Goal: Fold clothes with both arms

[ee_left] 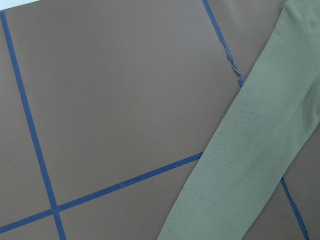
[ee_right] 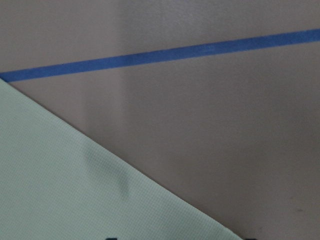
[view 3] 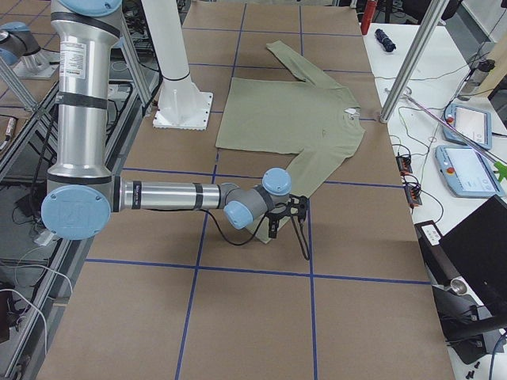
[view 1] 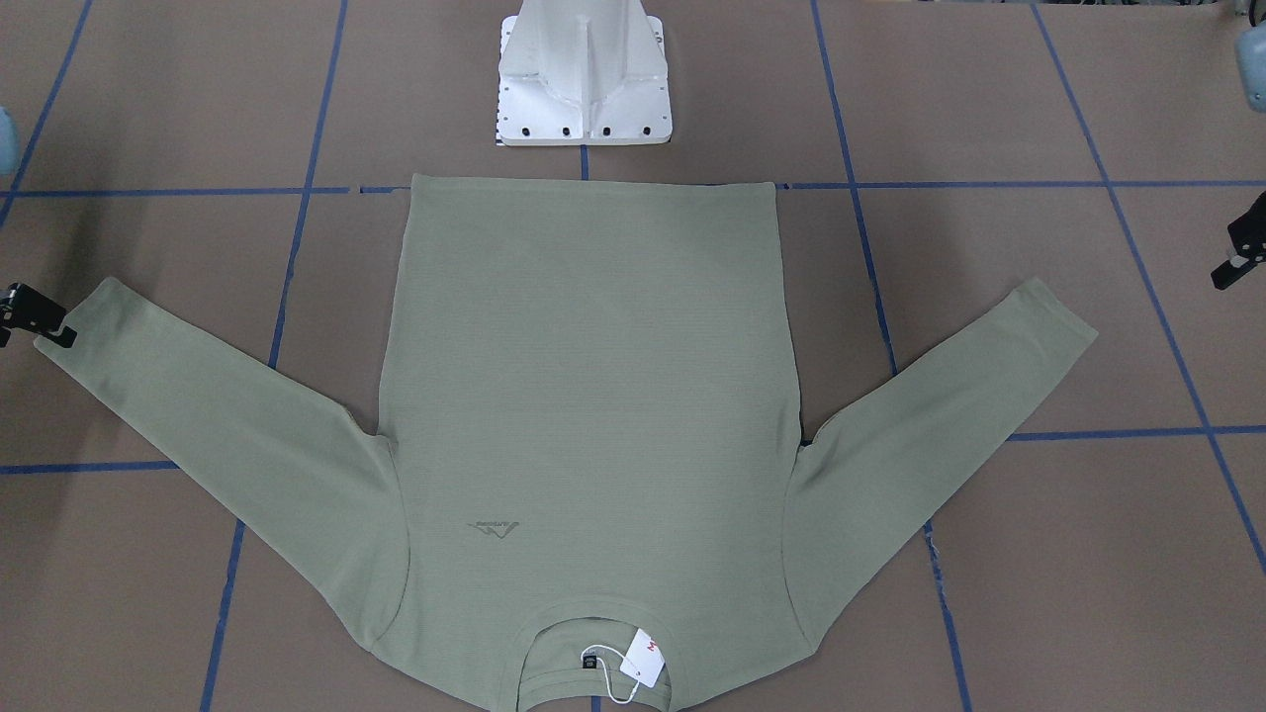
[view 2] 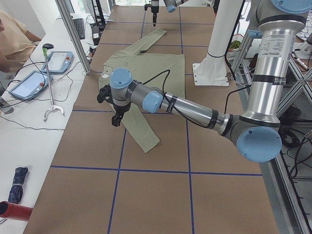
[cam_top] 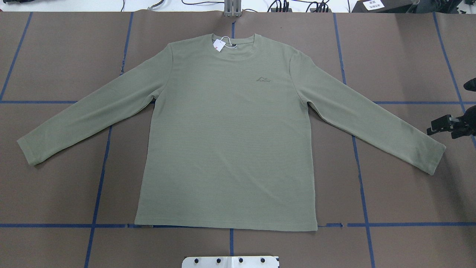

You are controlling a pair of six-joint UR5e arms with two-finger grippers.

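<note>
Shirt (cam_top: 227,141) lying flat on table (cam_top: 55,193), front up, sleeves spreading wide. Right gripper (cam_top: 438,126) hovering just beside one shirt cuff. Left gripper (view 1: 1238,259) hanging apart from other shirt cuff. Fingers spread wide on both.

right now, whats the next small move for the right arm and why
Probably lower the right gripper onto the sleeve cuff beside it and close on the cloth. The shirt lies flat, both sleeves spread, nothing folded yet, and this gripper hovers by that cuff, seemingly open and holding nothing. The left gripper stands farther from its cuff.
</note>
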